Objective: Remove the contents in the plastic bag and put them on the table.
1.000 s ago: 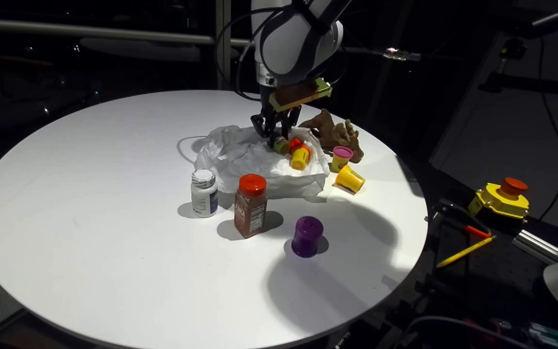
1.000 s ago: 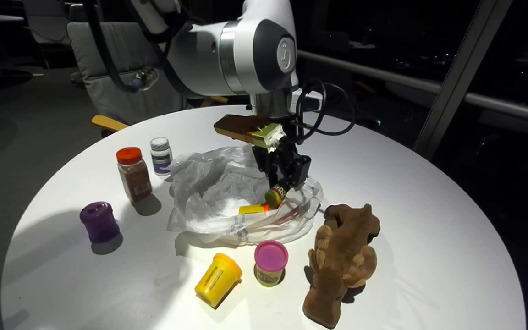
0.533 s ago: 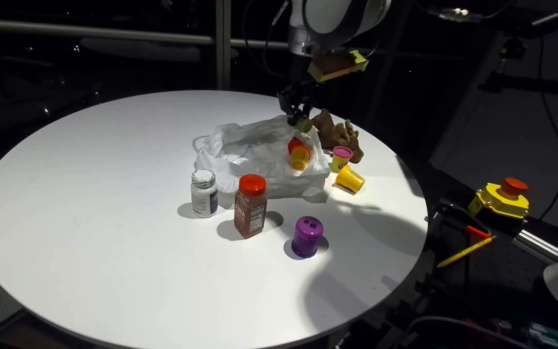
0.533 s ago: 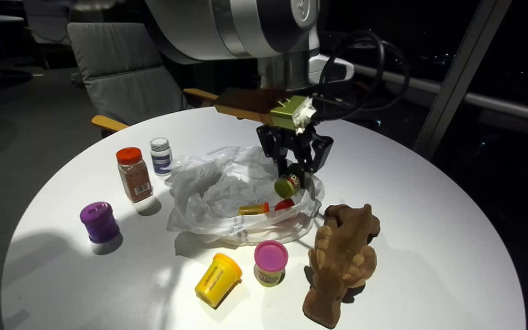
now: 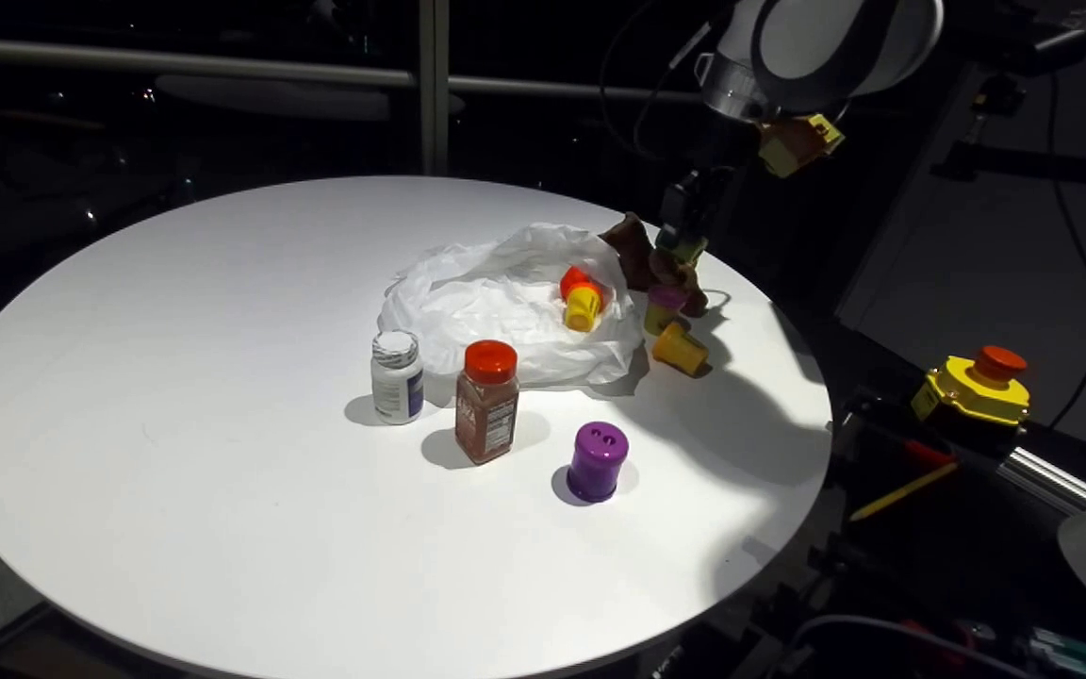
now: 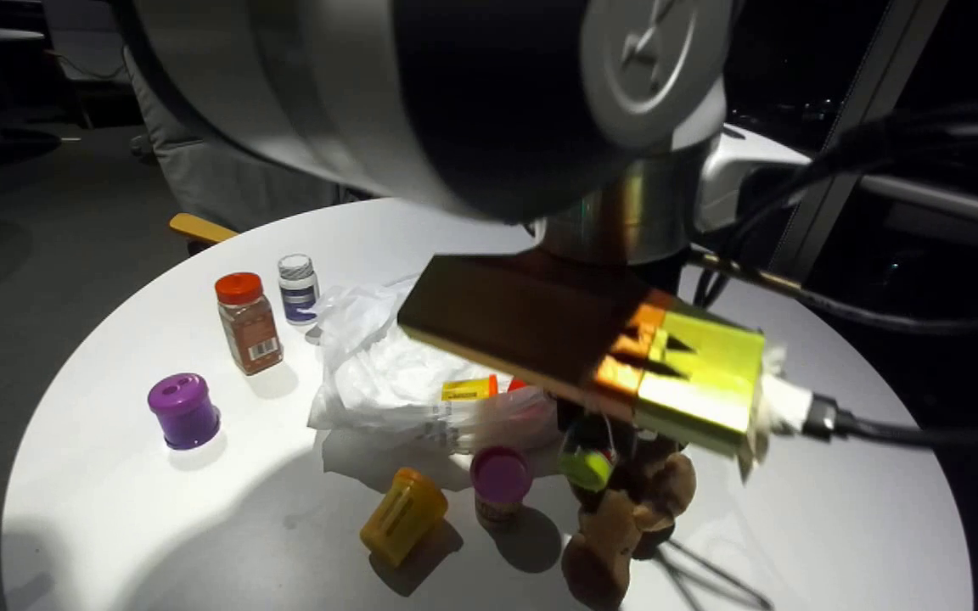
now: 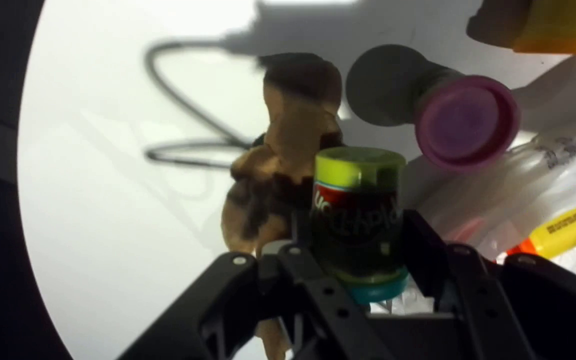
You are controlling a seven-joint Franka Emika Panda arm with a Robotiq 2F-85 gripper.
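Wrist view: beside the plastic bag (image 7: 558, 157), a Play-Doh tub (image 7: 357, 207) is clamped by the end effector (image 7: 358, 234), unplaced; two tubs (image 7: 468, 122) seem unpacked; an orange-lidded tub (image 7: 565, 230) and red item (image 5: 575, 279) are left inside.

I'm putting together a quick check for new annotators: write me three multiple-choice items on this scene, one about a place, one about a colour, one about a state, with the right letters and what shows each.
1) Where is the white bottle relative to the plastic bag?
A. Inside it
B. Beside it
C. Underneath it

2) What colour is the container with two holes in its top?
A. Green
B. White
C. Purple

3) How does the gripper stand toward the green-ended Play-Doh tub?
A. Closed on it
B. Open, well above it
C. Shut and empty beside it

Right letters:
1) B: both exterior views show it standing on the table next to the bag.
2) C: it shows purple in both exterior views.
3) A: the wrist view shows the tub clamped from both sides.
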